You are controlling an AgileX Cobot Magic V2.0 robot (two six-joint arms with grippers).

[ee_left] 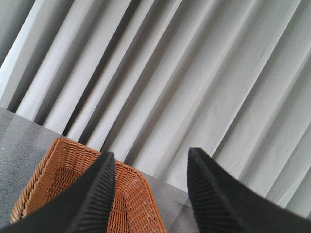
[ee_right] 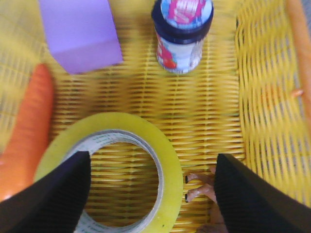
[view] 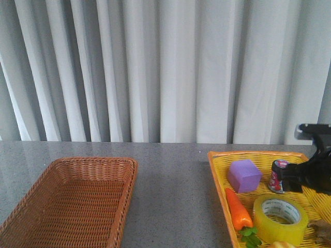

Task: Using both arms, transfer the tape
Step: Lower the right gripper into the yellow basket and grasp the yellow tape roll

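Tape [ee_right: 119, 170] lies flat in yellow basket [ee_right: 272, 97]; we see right gripper [ee_right: 153, 194] spread wide above it, left gripper [ee_left: 150, 194] also parted.

Two baskets [view: 70, 199] [view: 222, 170], one tape [view: 280, 218], carrot [view: 238, 209], purple block [view: 244, 175], jar [view: 279, 176]

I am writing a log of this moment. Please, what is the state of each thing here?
Tape roll: lying flat in yellow basket, not gripped.
Right hand: open, above tape roll.
Left hand: open, holding nothing.
Brown wicker basket: holds nothing visible.
Small jar: upright, lid on.
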